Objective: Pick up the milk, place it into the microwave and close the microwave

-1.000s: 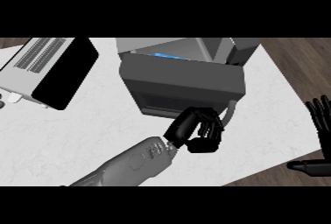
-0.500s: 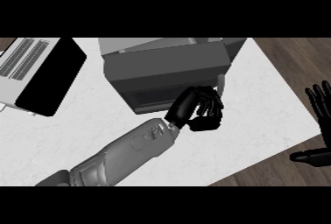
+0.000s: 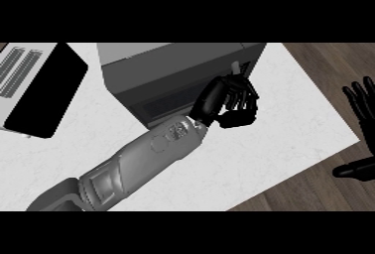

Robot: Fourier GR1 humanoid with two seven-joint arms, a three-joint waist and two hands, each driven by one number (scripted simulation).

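The grey microwave (image 3: 176, 64) stands at the back middle of the white counter (image 3: 278, 144). Its door, with a dark window (image 3: 162, 106), lies flat against the front. My left hand (image 3: 233, 101) rests against the door's right end, fingers loosely bent and holding nothing. A small white tip (image 3: 236, 66) shows just above that hand. No milk is visible; the microwave's inside is hidden. My right hand (image 3: 362, 106) stays open at the right edge, fingers up, off the counter.
A white appliance with a black panel (image 3: 45, 92) and vent slots (image 3: 18, 64) sits at the back left. The counter ends at the right and lower right, where wooden floor (image 3: 307, 188) shows.
The microwave door has swung from open to flat against the front, hiding the lit interior. My left hand followed it up and to the right. The right hand kept still.
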